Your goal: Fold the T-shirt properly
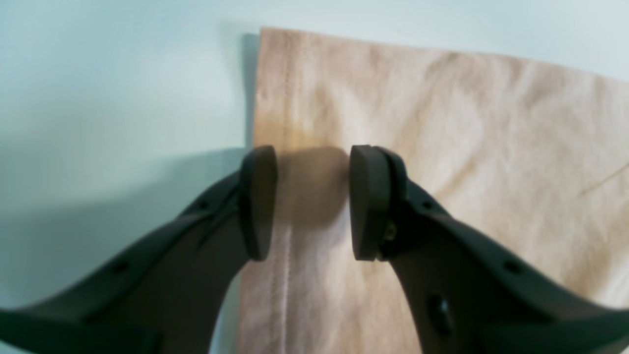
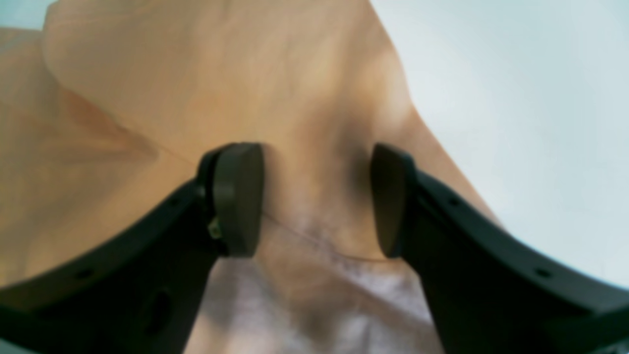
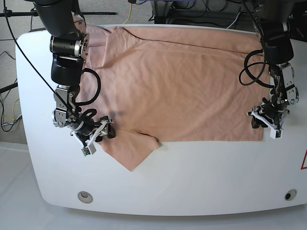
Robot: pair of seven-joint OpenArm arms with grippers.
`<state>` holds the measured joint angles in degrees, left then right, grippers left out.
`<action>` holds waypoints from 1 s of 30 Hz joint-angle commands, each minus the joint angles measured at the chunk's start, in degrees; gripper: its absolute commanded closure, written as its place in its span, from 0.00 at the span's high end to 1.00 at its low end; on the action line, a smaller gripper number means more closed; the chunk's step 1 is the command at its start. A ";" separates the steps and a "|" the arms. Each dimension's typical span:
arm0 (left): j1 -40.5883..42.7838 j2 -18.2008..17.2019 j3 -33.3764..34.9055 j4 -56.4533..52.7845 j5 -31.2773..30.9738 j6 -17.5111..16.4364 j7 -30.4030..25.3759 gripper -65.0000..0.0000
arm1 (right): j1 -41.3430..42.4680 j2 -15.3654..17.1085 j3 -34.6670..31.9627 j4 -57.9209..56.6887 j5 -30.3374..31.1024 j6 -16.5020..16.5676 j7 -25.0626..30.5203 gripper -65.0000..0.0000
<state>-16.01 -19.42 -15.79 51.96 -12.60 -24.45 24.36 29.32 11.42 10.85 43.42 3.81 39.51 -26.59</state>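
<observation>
The salmon-pink T-shirt point(image 3: 177, 81) lies spread out and wrinkled across the white table point(image 3: 201, 172), with one sleeve pointing toward the front edge. My left gripper point(image 3: 265, 125) is at the shirt's right edge in the base view. In the left wrist view it point(image 1: 312, 162) is open, its pads straddling the stitched hem of the shirt point(image 1: 442, 123). My right gripper point(image 3: 98, 136) is at the sleeve on the base view's left. In the right wrist view it point(image 2: 314, 157) is open over the T-shirt's point(image 2: 196, 73) sleeve seam, with cloth lying between the pads.
Cables point(image 3: 139, 7) run behind the table's far edge. Two round fittings point(image 3: 85, 195) sit near the front corners. A red mark point(image 3: 304, 160) shows at the right rim. Bare tabletop point(image 1: 98, 73) lies beside the hem and along the front.
</observation>
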 commanded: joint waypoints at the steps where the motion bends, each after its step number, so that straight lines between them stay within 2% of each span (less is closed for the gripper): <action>1: -1.17 -0.99 -0.20 0.59 -0.09 0.02 -0.62 0.35 | 1.40 0.49 0.03 0.91 -0.04 0.49 -0.43 0.53; 10: -1.41 -1.00 -0.18 -0.27 0.48 0.13 -1.40 0.41 | 1.30 0.51 0.15 0.93 -0.16 0.49 -0.72 0.53; 30: -1.92 -0.37 -0.03 -0.49 0.57 0.75 -1.72 0.39 | 2.35 0.49 0.60 0.04 -1.61 0.49 -0.40 0.53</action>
<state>-16.71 -19.14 -15.70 50.63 -11.88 -23.97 22.83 29.82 11.29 11.22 43.18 2.70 39.66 -27.20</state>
